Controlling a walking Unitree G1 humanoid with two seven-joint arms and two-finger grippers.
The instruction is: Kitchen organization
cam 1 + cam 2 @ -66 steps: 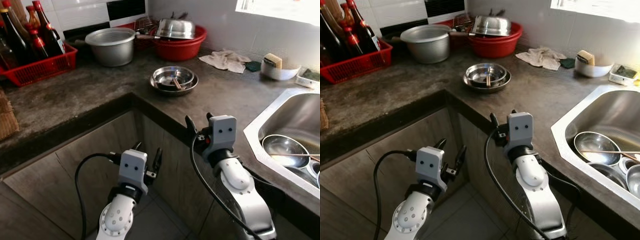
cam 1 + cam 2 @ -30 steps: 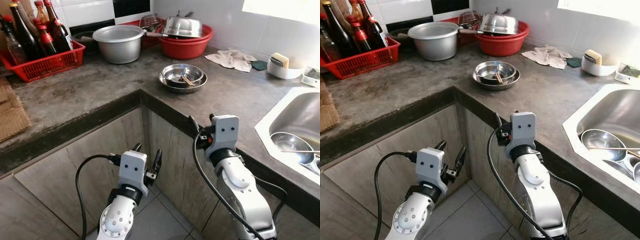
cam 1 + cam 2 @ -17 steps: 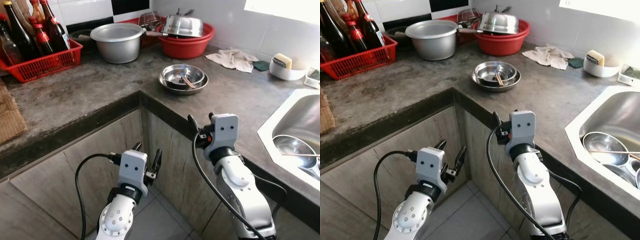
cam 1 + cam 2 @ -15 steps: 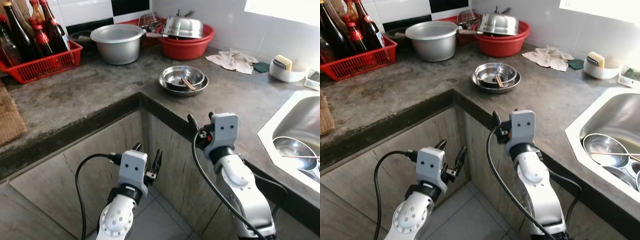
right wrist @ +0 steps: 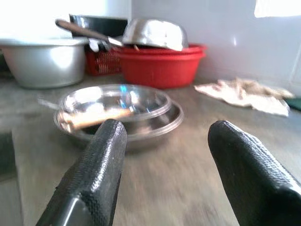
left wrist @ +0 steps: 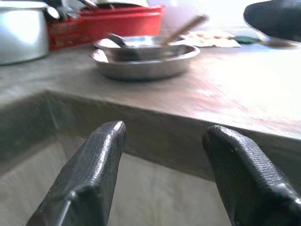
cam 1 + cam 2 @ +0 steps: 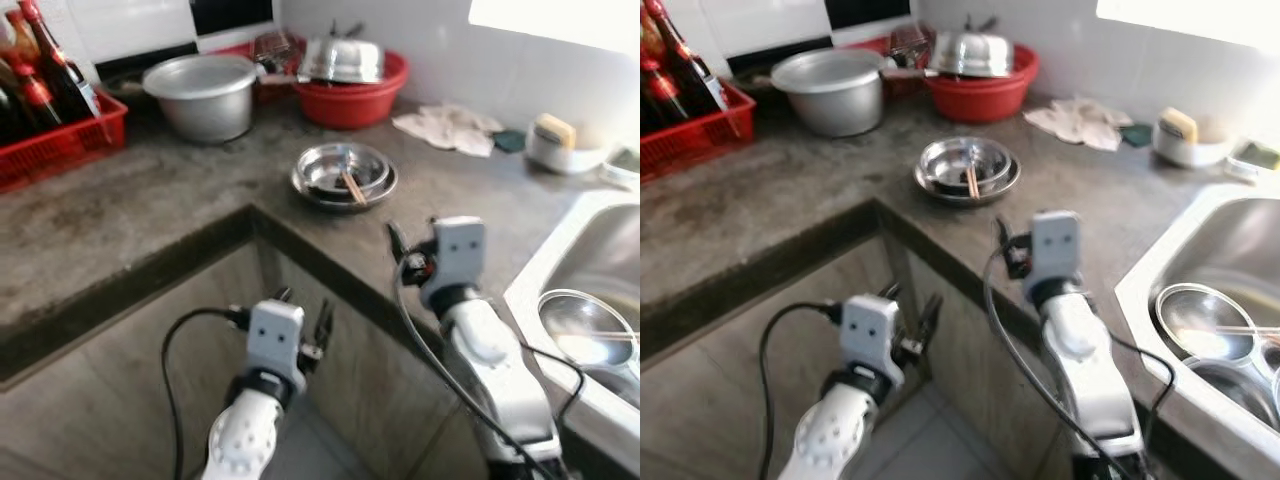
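Observation:
Two stacked steel bowls (image 7: 343, 178) with a pair of chopsticks in them sit on the grey stone counter (image 7: 150, 215), near its inner corner. My right gripper (image 7: 412, 235) is open and empty, just above the counter's front edge; it points at the bowls (image 5: 117, 106) from a short way off. My left gripper (image 7: 303, 312) hangs lower, in front of the cabinet below the counter's edge. It is also open and empty, and the bowls (image 6: 143, 56) lie above and beyond its fingers (image 6: 94, 160).
At the back stand an aluminium pot (image 7: 200, 95), a red basin (image 7: 350, 98) with an upturned steel bowl, and a red crate of bottles (image 7: 50, 125). A cloth (image 7: 447, 127) and a white bowl with a sponge (image 7: 553, 148) lie right. The sink (image 7: 560, 250) holds steel bowls.
The whole view has shifted and blurred, so the camera has moved. The right gripper now stands somewhat closer to the stacked bowls. Both grippers remain open.

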